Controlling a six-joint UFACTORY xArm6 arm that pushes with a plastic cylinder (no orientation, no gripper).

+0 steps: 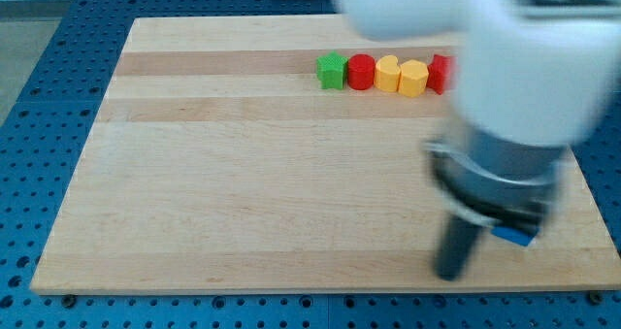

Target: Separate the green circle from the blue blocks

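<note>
My tip [450, 274] rests on the board near the view's bottom right. A blue block [514, 236] peeks out just to the right of the rod, mostly hidden by the arm; its shape cannot be made out. The green circle does not show; the arm covers much of the board's right side. A row of blocks lies near the view's top: a green star [332, 71], a red round block [361, 72], a yellow heart-like block [387, 74], a yellow hexagon [413, 78] and a red block [439, 74] partly hidden by the arm.
The wooden board [243, 183] sits on a blue perforated table [39, 106]. The large white and grey arm body [505, 96] blocks the view's right side.
</note>
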